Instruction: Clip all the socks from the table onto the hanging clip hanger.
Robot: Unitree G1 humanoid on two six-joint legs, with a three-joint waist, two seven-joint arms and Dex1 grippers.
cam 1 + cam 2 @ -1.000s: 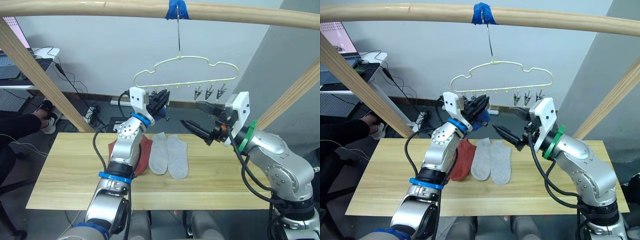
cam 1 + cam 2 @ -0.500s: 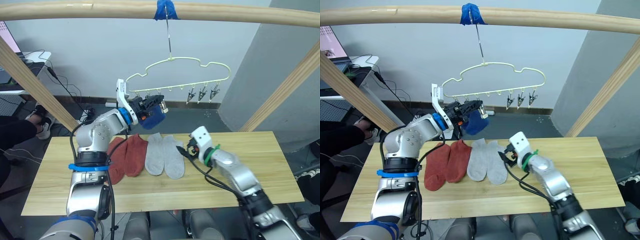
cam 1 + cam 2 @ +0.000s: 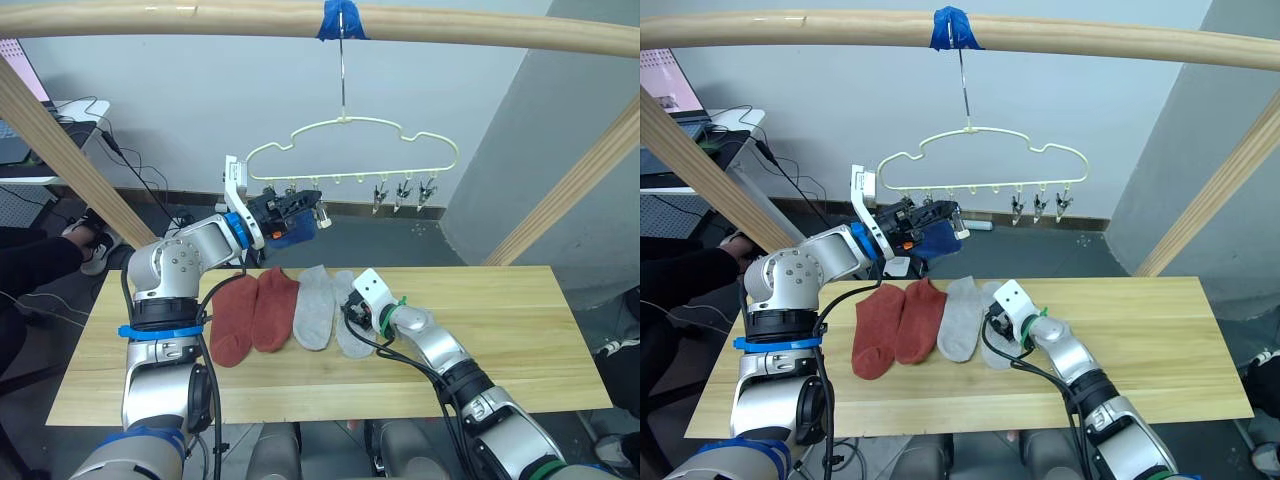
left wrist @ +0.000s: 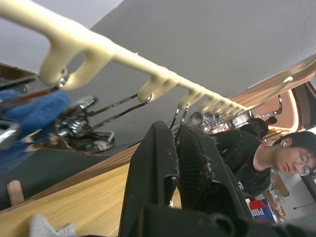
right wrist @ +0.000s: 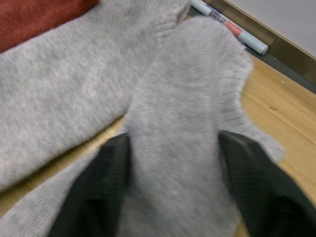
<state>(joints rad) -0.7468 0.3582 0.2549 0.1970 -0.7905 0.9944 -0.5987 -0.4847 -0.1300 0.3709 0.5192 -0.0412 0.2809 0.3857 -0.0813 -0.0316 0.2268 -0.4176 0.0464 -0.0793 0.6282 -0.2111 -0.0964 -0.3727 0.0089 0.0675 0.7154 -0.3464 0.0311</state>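
Fingers of the right gripper [image 5: 173,163] straddle the right grey sock [image 5: 177,143] on the bench [image 3: 520,320], spread wide, not yet closed on it. Left fingers [image 4: 197,163] look pressed together just below the hanger [image 3: 350,150], beside a blue sock [image 3: 292,228] that seems to hang from a clip at the hanger's 8 o'clock. I judge the task barely begun: two red socks [image 3: 250,315] and two grey lie flat at the bench's 10 o'clock. Wooden poles [image 3: 200,15] frame it; a person [image 4: 256,153] sits nearby.
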